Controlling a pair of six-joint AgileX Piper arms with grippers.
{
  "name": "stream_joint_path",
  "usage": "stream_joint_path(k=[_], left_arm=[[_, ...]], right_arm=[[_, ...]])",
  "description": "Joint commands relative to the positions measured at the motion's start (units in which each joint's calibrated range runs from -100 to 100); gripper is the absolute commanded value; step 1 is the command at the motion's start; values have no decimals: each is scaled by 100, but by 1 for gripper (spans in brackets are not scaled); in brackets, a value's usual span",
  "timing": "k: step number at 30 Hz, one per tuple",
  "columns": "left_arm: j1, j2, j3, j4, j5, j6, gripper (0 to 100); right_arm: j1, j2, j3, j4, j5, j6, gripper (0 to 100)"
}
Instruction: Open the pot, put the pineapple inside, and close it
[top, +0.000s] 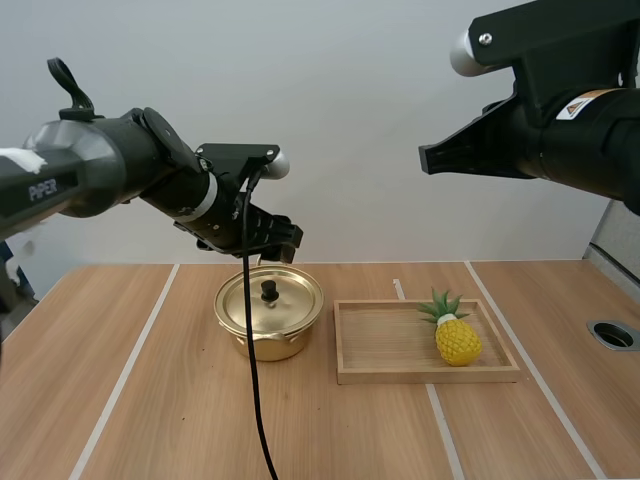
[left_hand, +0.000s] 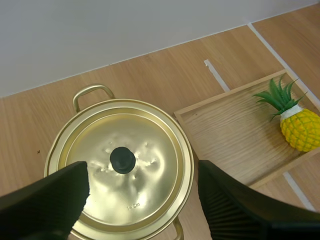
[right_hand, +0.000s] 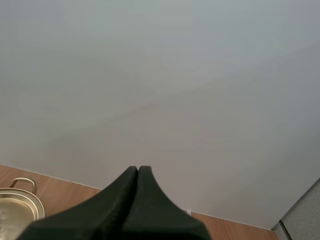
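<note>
Right pincer (right_hand: 138, 170) nearest the lens, clenched into one dark wedge, held high and well to the right of the pot (top: 268, 345). Desk (top: 150, 400): pale wood, white lines. Left pincer (left_hand: 142, 175) hangs over the pot, released, fingers (left_hand: 55, 200) wide apart, gripping nothing. Wooden tray (top: 400, 376) sits just right of the pot. Pot is gold, lid (top: 295, 300) on. Pineapple (top: 458, 340) lies in the tray, at the end away from the pot. Black knob (top: 269, 291) at lid centre, below the gap between the left fingers.
</note>
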Motion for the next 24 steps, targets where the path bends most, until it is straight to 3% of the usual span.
stream_joint_path(k=[1, 24], left_arm=[[-10, 165, 32, -147, -155, 113, 100], [-10, 1262, 32, -406, -760, 625, 100]], right_arm=[[-21, -26, -59, -40, 113, 14, 0], [-21, -26, -59, -40, 467, 14, 0]])
